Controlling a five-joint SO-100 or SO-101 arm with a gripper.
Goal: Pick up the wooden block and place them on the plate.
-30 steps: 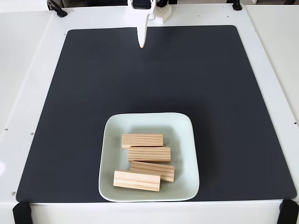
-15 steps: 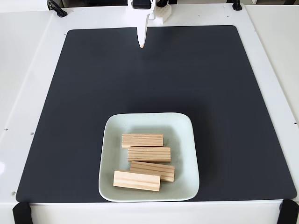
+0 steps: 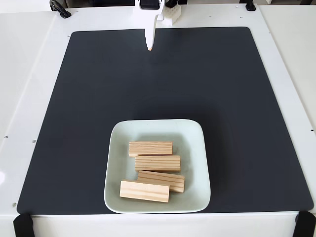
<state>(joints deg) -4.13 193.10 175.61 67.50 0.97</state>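
Several light wooden blocks lie inside the pale square plate (image 3: 193, 148) near the front of the mat. One wooden block (image 3: 150, 148) is furthest back, another (image 3: 157, 163) sits just in front of it, and a third (image 3: 144, 191) is nearest the front rim, partly overlapping its neighbour. My white gripper (image 3: 149, 47) hangs at the far edge of the mat, well away from the plate. Its fingers are together in a single point and hold nothing.
A black mat (image 3: 89, 89) covers most of the white table (image 3: 29, 74). Black clamps (image 3: 22, 224) sit at the front corners, and a dark cable (image 3: 60, 9) loops at the back left. The arm's base is at the back centre.
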